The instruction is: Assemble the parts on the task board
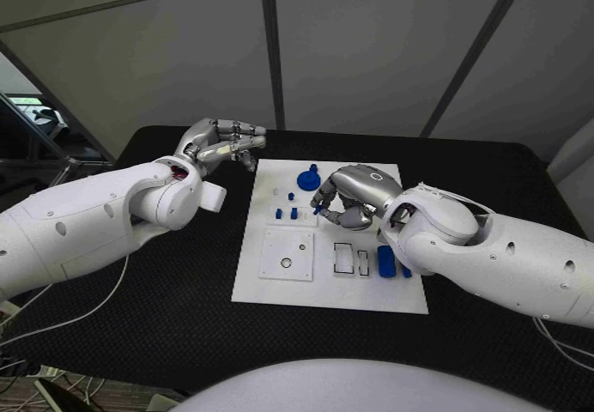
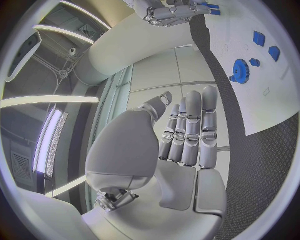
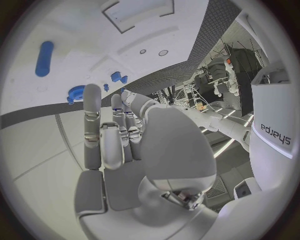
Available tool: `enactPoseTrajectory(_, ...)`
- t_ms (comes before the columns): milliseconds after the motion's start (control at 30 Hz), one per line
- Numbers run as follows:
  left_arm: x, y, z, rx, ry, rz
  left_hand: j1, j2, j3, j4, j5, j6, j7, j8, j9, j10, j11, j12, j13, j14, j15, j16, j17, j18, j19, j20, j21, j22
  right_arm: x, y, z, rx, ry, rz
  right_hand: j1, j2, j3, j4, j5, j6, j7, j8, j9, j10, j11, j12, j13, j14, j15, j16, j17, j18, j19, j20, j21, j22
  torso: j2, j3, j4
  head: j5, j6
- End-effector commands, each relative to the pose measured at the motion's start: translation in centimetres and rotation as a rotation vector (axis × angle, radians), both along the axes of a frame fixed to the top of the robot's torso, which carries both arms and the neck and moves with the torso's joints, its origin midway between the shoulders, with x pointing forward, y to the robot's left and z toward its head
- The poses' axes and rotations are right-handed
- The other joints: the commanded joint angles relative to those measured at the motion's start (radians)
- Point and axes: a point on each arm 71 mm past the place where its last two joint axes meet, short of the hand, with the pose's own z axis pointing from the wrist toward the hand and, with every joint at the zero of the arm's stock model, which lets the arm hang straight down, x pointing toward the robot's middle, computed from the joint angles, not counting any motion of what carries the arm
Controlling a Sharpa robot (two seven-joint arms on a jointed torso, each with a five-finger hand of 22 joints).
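Note:
The white task board [image 1: 328, 292] lies mid-table. On it are a blue gear [image 1: 308, 181], several small blue parts [image 1: 287, 213] and a long blue part [image 1: 386, 261] near its right edge. My right hand [image 1: 355, 196] hovers over the board's far half, fingers bent down around a small blue piece [image 1: 318, 206]. In the right wrist view this hand [image 3: 125, 145] holds the small piece, with the gear [image 3: 76, 92] and long part [image 3: 44, 58] beyond it. My left hand [image 1: 223, 142] is raised off the board's far left corner, empty, fingers straight [image 2: 181, 145].
A square inset with a hole [image 1: 287, 253] and two rectangular slots [image 1: 352, 259] sit in the board's near half. Black table [image 1: 161, 300] surrounds the board. The left wrist view shows the board [image 2: 262, 100], gear [image 2: 240, 69] and right hand [image 2: 167, 12].

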Motion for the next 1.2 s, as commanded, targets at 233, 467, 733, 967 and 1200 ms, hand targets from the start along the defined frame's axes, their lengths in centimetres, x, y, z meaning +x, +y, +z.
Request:
enactPoseTrajectory(233,0.1,-0.4,0.1,-0.009,0.002,-0.014,0.0,0.007,-0.007,0.0,0.003,-0.008,0.001,-0.002,-0.001,-0.01,0.0,0.007,0.001,-0.009,0.001,-0.003,-0.001,-0.012,-0.005,0.005,-0.008,-0.002,-0.8,1.7,-1.9,-0.018,0.065,0.059,-0.004,0.001,0.001,0.006,0.008,0.005,0.003,0.0,0.002,0.008,-0.001,-0.003,-0.001,0.058,-0.007,0.007,0.001,-0.005,0.001,-0.003,0.006,0.0,0.0,0.0008,-0.0001,0.033,-0.019)
enactPoseTrajectory(467,0.1,-0.6,0.0,-0.011,0.002,-0.018,0.0,0.007,-0.007,0.0,0.003,-0.008,0.001,-0.002,-0.001,-0.011,0.0,0.007,0.001,-0.009,0.001,-0.003,-0.001,-0.012,-0.005,0.005,-0.008,-0.002,-1.3,2.5,-3.2,-0.047,0.091,0.081,-0.004,0.001,0.0,0.006,0.01,0.005,0.003,0.0,0.002,0.008,-0.001,-0.004,-0.001,0.057,-0.007,0.007,0.001,-0.005,0.001,-0.003,0.006,0.0,0.0,0.001,0.0001,0.041,-0.027)
enactPoseTrajectory(733,0.1,-0.7,0.0,-0.011,0.004,-0.02,0.0,0.007,-0.007,0.0,0.003,-0.008,0.001,-0.002,-0.001,-0.011,0.0,0.007,0.001,-0.009,0.001,-0.003,-0.001,-0.012,-0.005,0.005,-0.008,-0.002,-1.4,2.7,-3.9,-0.069,0.105,0.086,-0.005,0.001,0.0,0.006,0.012,0.004,0.004,-0.001,0.002,0.008,-0.001,-0.005,-0.001,0.057,-0.006,0.007,0.0,-0.005,0.001,-0.003,0.006,0.0,0.0,0.0005,0.0,0.045,-0.034)
enactPoseTrajectory(967,0.2,-0.8,0.0,-0.012,0.004,-0.022,0.0,0.007,-0.007,0.0,0.003,-0.008,0.001,-0.002,-0.001,-0.011,0.0,0.007,0.001,-0.009,0.001,-0.003,-0.001,-0.012,-0.005,0.005,-0.008,-0.002,-1.5,2.8,-4.3,-0.084,0.106,0.085,-0.005,0.001,0.0,0.006,0.012,0.004,0.004,-0.001,0.002,0.008,-0.001,-0.005,-0.001,0.057,-0.006,0.007,0.0,-0.005,0.001,-0.003,0.006,0.0,0.0,0.0003,-0.0002,0.046,-0.039)
enactPoseTrajectory(1200,0.2,-0.7,0.0,-0.011,0.006,-0.022,0.0,0.007,-0.007,0.0,0.003,-0.008,0.001,-0.002,-0.001,-0.011,0.0,0.007,0.001,-0.009,0.001,-0.003,-0.001,-0.012,-0.005,0.005,-0.008,-0.002,-1.5,2.8,-4.4,-0.097,0.105,0.087,-0.006,0.001,-0.001,0.007,0.014,0.004,0.004,-0.001,0.003,0.008,-0.001,-0.005,-0.001,0.057,-0.006,0.008,0.002,-0.005,0.001,-0.003,0.007,0.001,0.0,-0.0003,0.0007,0.045,-0.039)
